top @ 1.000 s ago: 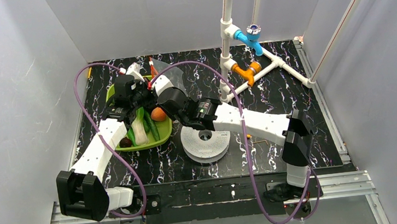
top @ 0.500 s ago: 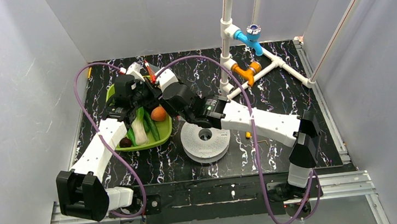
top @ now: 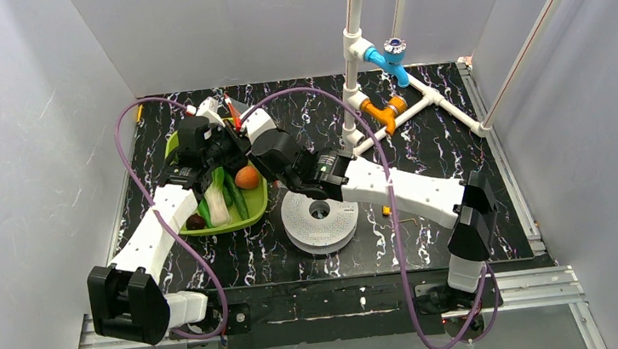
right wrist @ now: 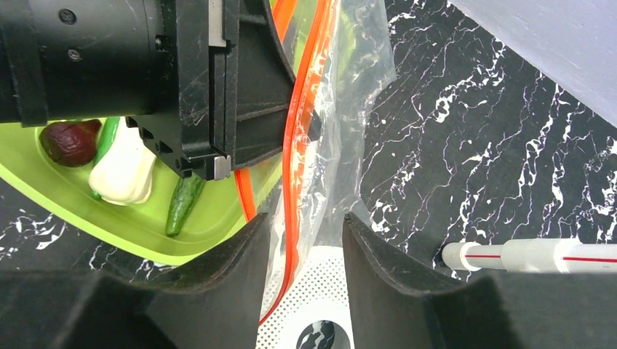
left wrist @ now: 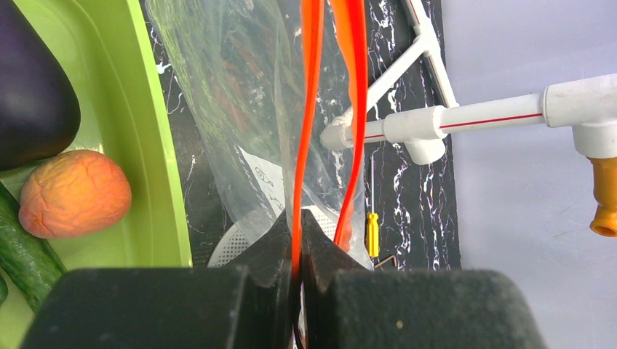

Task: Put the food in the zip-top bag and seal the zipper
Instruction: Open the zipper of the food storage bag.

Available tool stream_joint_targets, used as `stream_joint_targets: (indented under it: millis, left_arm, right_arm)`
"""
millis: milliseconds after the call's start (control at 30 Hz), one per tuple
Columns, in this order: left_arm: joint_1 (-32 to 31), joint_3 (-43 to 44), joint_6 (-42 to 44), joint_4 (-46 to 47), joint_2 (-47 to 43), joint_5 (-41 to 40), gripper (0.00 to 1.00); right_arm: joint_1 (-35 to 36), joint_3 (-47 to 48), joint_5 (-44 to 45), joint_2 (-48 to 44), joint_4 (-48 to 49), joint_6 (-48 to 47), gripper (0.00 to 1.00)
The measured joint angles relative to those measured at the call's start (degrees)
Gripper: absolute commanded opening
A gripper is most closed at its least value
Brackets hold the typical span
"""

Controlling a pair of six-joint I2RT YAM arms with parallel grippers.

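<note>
Two grippers meet at the zip-top bag, which hangs upright just beside the green tray. The left gripper is closed tight on one lip of the zipper, I think to keep the mouth lifted and fixed. The right gripper has its jaws half apart around the other lip and the film, without pinching; probably it means to pull the mouth wider. The food lies inside the tray, none visible in the bag: eggplant, orange fruit, white stalk.
</note>
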Motion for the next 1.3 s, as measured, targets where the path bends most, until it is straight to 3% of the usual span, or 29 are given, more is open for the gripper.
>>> stream_joint_targets:
  millis: [533, 800, 933, 1033, 1233, 1267, 1300]
  left_arm:
    - [0.0, 0.0, 0.0, 0.0, 0.0, 0.5, 0.0]
    - [0.1, 0.1, 0.0, 0.2, 0.0, 0.7, 0.0]
    - [0.2, 0.3, 0.2, 0.6, 0.0, 0.5, 0.0]
    - [0.3, 0.7, 0.7, 0.5, 0.1, 0.5, 0.0]
    - [0.6, 1.2, 1.3, 1.5, 0.6, -0.2, 0.0]
    - [0.7, 1.2, 1.3, 1.8, 0.8, -0.2, 0.0]
    - [0.7, 1.2, 1.3, 2.0, 1.0, -0.3, 0.0]
  right_arm:
    - [0.0, 0.4, 4.2, 5.4, 2.9, -5.5, 0.43]
    - [-0.1, 0.4, 8.7, 7.3, 9.0, -10.8, 0.22]
    - [0.0, 0.4, 9.3, 7.7, 10.3, -10.8, 0.23]
    - [-0.1, 0.4, 9.3, 7.7, 10.7, -9.8, 0.31]
    - [-1.7, 0.4, 5.8, 7.7, 11.1, -5.2, 0.36]
    - [-2.1, 0.4, 4.9, 7.7, 11.0, -4.4, 0.32]
    - [-2.4, 0.4, 4.1, 7.7, 11.0, -3.8, 0.18]
